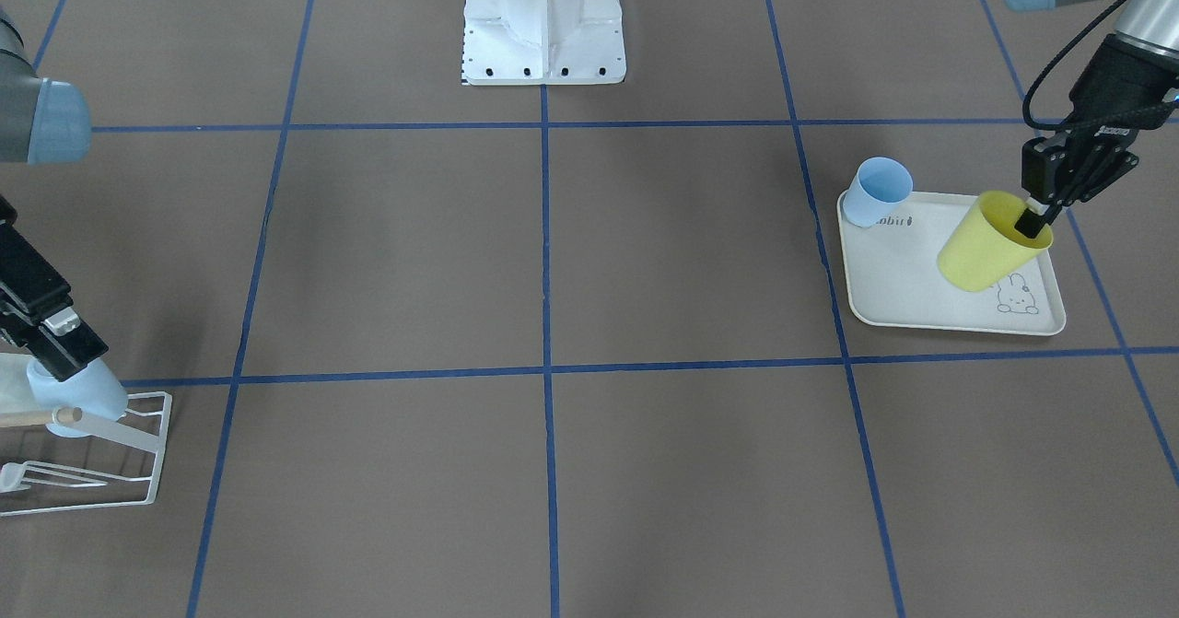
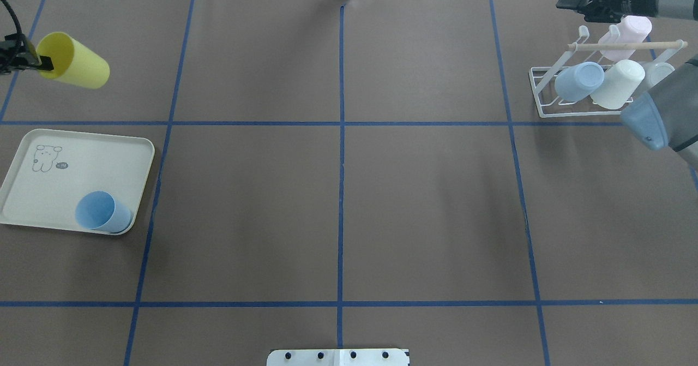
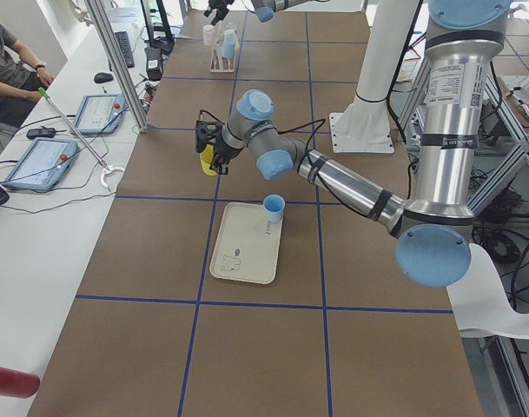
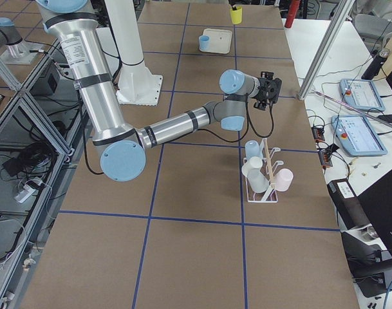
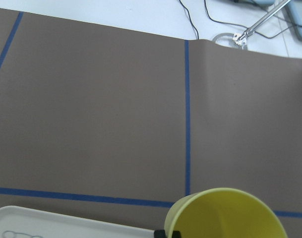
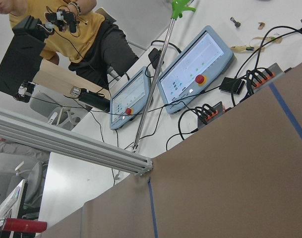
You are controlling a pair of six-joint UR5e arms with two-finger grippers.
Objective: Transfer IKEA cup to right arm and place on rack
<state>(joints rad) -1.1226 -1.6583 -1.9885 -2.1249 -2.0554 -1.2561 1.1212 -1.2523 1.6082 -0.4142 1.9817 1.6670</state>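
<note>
Cup (image 2: 76, 67), yellow, clamped at rim by left gripper (image 1: 1036, 217) above far-left corner of table (image 2: 338, 191), base aimed toward right gripper (image 1: 74, 351), aperture indeterminable, across table from rack (image 2: 627, 45).

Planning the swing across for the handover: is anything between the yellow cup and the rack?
Nothing visible. The yellow cup hangs in the left claw, and no object shows between it and the rack. The blue cup on the tray sits off that line, nearer the robot.
</note>
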